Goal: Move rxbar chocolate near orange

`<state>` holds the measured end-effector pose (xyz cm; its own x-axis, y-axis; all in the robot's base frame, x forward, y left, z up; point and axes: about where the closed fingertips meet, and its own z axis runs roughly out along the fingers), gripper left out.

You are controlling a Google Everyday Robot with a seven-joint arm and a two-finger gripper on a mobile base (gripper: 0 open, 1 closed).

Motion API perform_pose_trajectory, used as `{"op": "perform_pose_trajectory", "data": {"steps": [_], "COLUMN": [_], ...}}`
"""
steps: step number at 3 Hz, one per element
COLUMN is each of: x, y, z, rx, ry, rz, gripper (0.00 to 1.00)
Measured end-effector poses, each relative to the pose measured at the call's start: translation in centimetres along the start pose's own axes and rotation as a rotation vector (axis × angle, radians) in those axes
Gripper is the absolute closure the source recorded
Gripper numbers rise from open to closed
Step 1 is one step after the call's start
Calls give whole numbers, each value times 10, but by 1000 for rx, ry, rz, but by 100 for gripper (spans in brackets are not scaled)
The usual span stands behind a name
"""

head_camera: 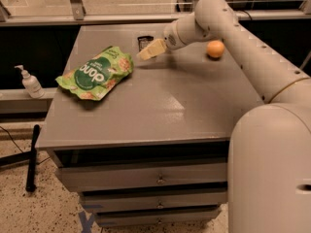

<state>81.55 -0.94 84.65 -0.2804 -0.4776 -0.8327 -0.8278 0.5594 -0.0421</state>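
Observation:
The rxbar chocolate (144, 42) is a small black bar lying flat near the far edge of the grey table (160, 110), partly hidden by my gripper. The orange (215, 49) sits to its right, about a third of the table's width away. My gripper (146, 54) reaches in from the right, its pale fingers (154, 48) pointing left and down over the front edge of the bar. I cannot tell whether it touches the bar.
A large green chip bag (96, 72) lies on the table's left side, close to the gripper's tip. A white pump bottle (30, 83) stands on a ledge left of the table. Drawers front the table below. A rail runs behind it.

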Motion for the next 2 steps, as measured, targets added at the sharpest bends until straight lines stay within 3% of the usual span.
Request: {"op": "perform_pose_trajectory", "data": {"steps": [2], "x": [-1], "y": [8], "z": [10], "rx": [-28], "ry": [-14], "rz": [-10], "gripper": [40]}}
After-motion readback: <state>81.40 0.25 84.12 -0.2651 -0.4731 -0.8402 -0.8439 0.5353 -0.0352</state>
